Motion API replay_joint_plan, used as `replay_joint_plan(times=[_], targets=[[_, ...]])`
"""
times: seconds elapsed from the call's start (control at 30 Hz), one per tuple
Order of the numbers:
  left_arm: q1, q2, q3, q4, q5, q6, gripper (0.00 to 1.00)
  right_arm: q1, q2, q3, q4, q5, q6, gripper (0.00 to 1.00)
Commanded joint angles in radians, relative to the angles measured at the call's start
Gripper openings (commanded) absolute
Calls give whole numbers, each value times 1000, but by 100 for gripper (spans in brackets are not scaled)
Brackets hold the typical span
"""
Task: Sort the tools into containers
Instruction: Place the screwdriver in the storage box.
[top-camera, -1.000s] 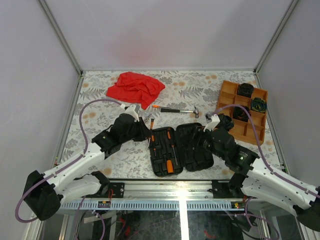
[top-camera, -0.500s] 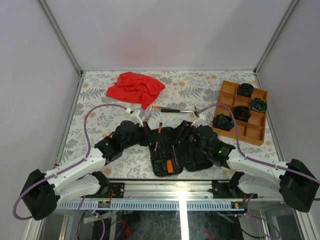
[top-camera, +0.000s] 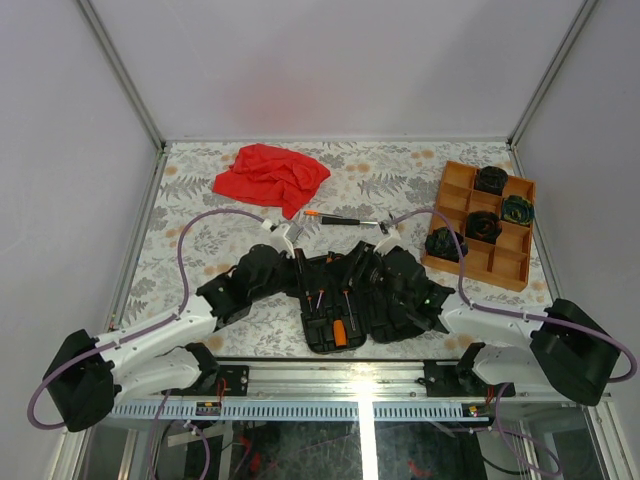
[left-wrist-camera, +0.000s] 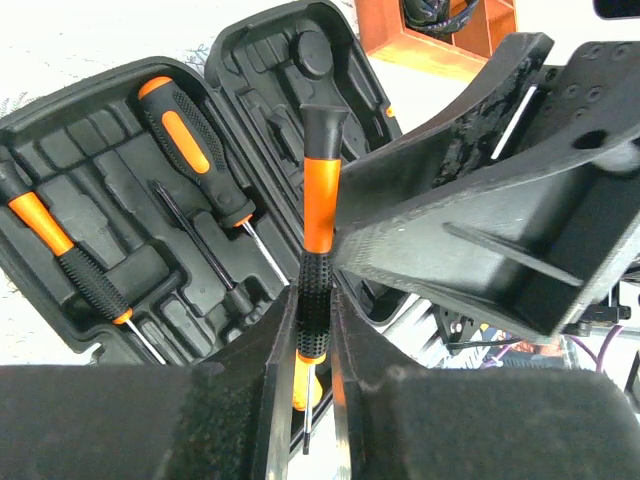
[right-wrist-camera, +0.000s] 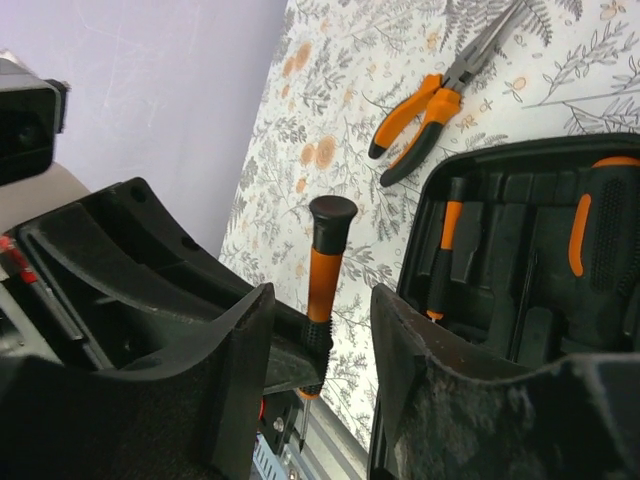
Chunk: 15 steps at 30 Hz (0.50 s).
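**Screwdriver gripped over the open case**

We find the left claw (left-wrist-camera: 316, 325) clamped on a slim orange-and-black screwdriver (left-wrist-camera: 321, 190) over the open black case (left-wrist-camera: 270, 50), at the counter's (top-camera: 200, 200) 6 o'clock. The right claw (right-wrist-camera: 320, 300) is spread, one finger on each side of that handle (contact not discernible). The hammer (top-camera: 350, 220) lies at the case's 12 o'clock, the orange tray (top-camera: 500, 262) at 2 o'clock.

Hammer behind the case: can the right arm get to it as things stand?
Probably yes. The right gripper is open and empty, over the case, and the hammer lies bare on the table just beyond it. Only the left gripper's screwdriver stands between its fingers.
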Motion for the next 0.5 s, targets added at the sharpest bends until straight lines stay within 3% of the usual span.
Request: replay_joint_plan(times=[0.0, 0.17, 0.37, 0.47], targets=[[-15, 12, 1, 96, -19, -13, 0, -5, 30, 38, 51, -33, 3, 47], [-28, 3, -13, 113, -48, -23, 0, -6, 62, 52, 52, -45, 1, 34], [-31, 9, -21, 97, -58, -24, 0, -7, 73, 50, 58, -42, -25, 12], [-32, -3, -28, 90, -74, -29, 8, -6, 62, 64, -1, -18, -67, 4]])
